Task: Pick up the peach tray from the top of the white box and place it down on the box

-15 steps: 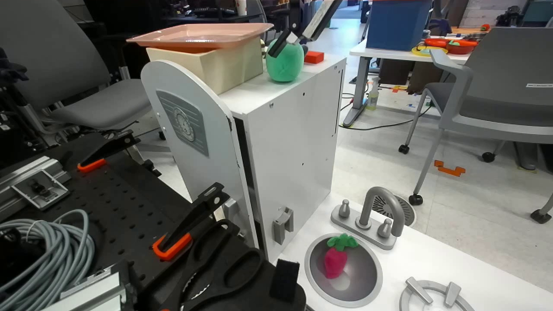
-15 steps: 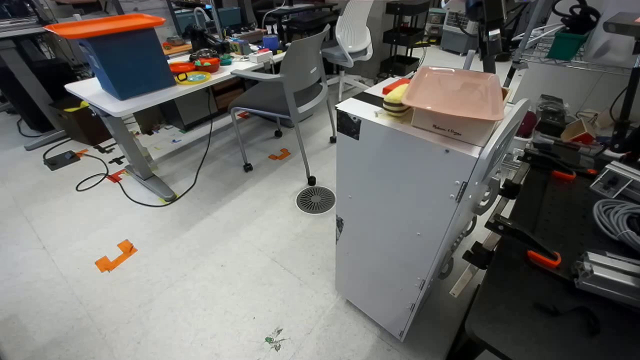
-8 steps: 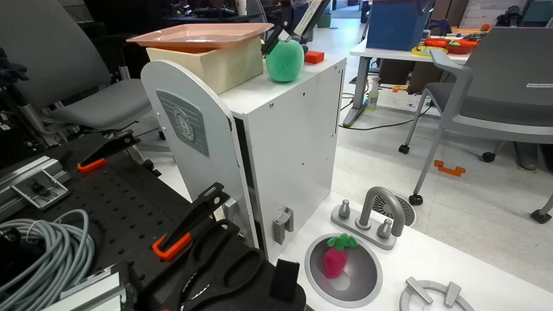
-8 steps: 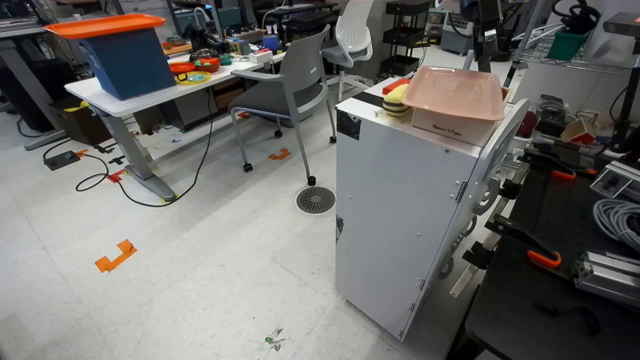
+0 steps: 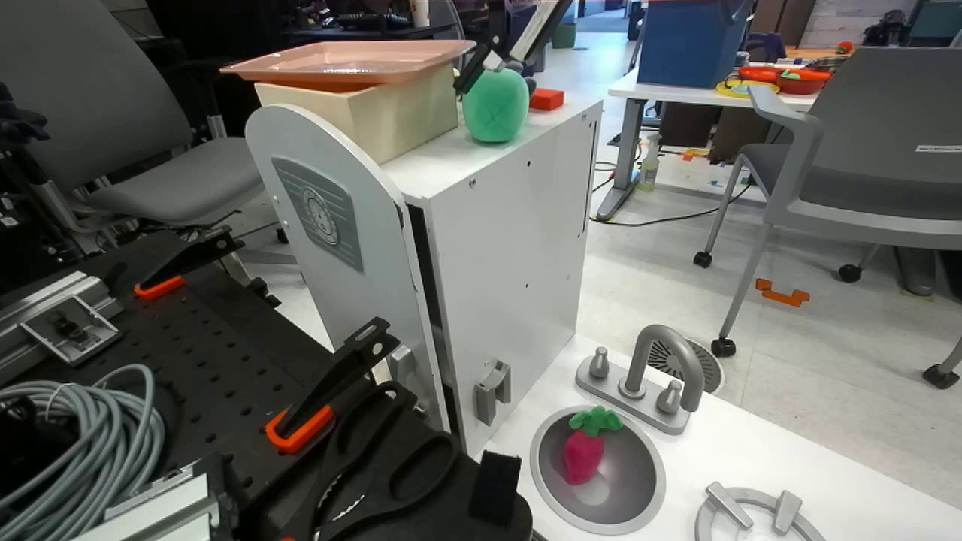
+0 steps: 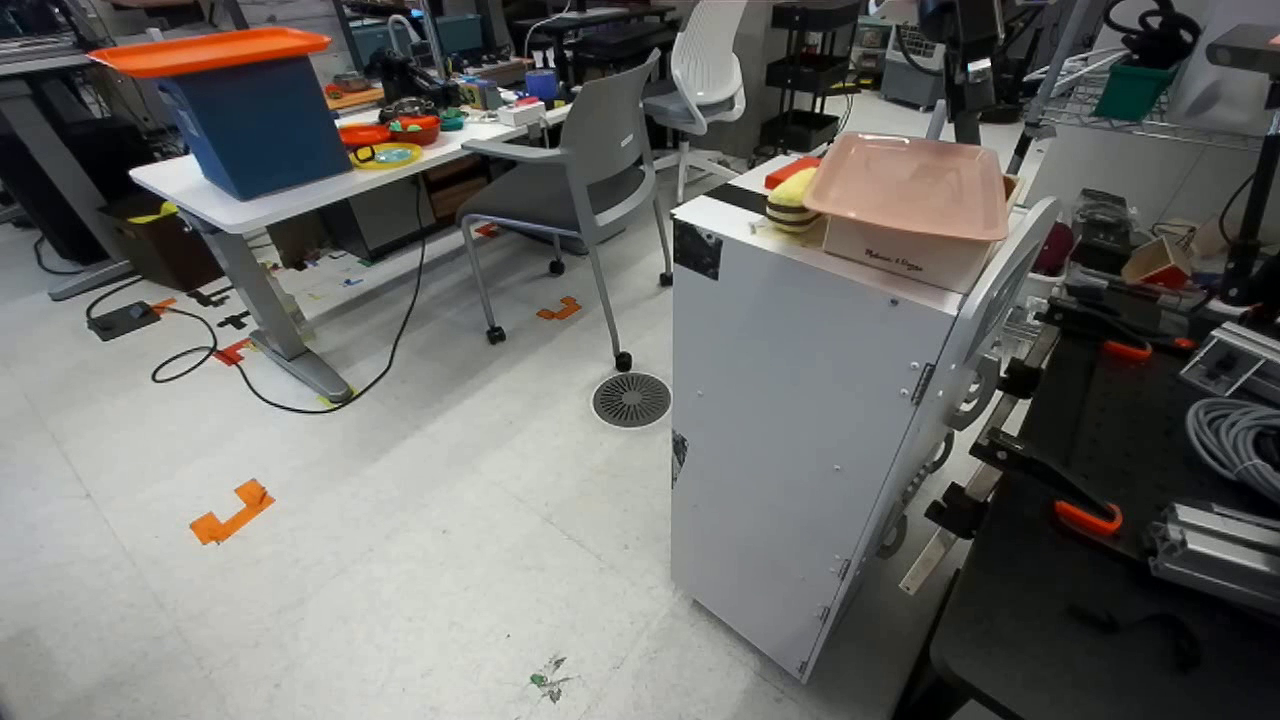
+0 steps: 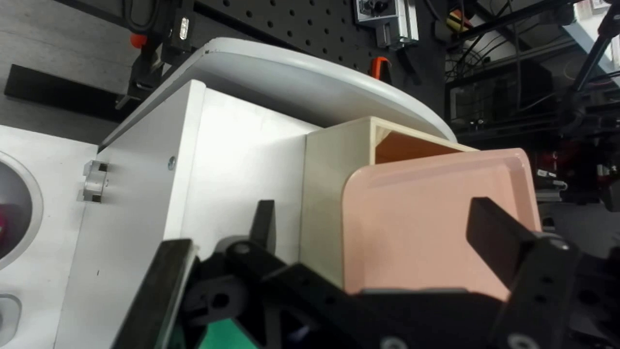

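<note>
Claw (image 7: 378, 228) wide, jaws well apart. Green round object (image 5: 496, 109) close by claw; contact can't be told. Peach tray (image 7: 421, 218) beyond claw in wrist view, resting askew on cream box (image 7: 324, 203), itself on white box (image 7: 237, 150). Farther past claw, perforated black board (image 7: 317, 31).

In wrist view, peach tray (image 7: 421, 218) and green object (image 7: 224, 336) partly hidden by tool (image 7: 378, 230)

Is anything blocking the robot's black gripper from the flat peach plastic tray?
Nothing visible stands between the black gripper and the flat peach plastic tray. The round green object sits beside the cream wooden box under the tray.
</note>
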Tool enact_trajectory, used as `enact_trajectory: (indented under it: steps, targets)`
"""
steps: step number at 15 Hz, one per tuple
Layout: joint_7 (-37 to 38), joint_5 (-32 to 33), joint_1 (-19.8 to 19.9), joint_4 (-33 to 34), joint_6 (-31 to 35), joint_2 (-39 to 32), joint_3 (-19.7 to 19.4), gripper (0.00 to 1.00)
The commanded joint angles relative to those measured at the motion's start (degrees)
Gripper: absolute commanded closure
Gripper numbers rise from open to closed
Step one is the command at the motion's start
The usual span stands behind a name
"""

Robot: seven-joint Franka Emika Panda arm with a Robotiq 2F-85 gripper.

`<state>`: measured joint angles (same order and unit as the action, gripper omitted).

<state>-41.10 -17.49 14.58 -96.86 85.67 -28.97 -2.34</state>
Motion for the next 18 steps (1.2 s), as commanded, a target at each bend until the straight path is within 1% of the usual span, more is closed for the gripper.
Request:
enact_trajectory:
  steps: [1, 14, 15, 16, 17, 18]
  targets:
    - [0.0, -0.2, 0.1, 0.9, -0.5, -0.3, 0.6, 0.00]
    - [0.3, 1.3, -1.7, 1.3, -0.2, -2.0, 1.6, 0.00]
    - [0.2, 1.3, -1.7, 1.3, -0.3, -2.1, 1.6, 0.02]
    - [0.2, 1.3, -1.7, 1.2, -0.2, -2.2, 1.5, 0.10]
    - [0.2, 1.4, -1.7, 1.2, -0.2, -2.1, 1.5, 0.26]
    - [0.2, 1.4, -1.7, 1.2, -0.1, -2.1, 1.5, 0.32]
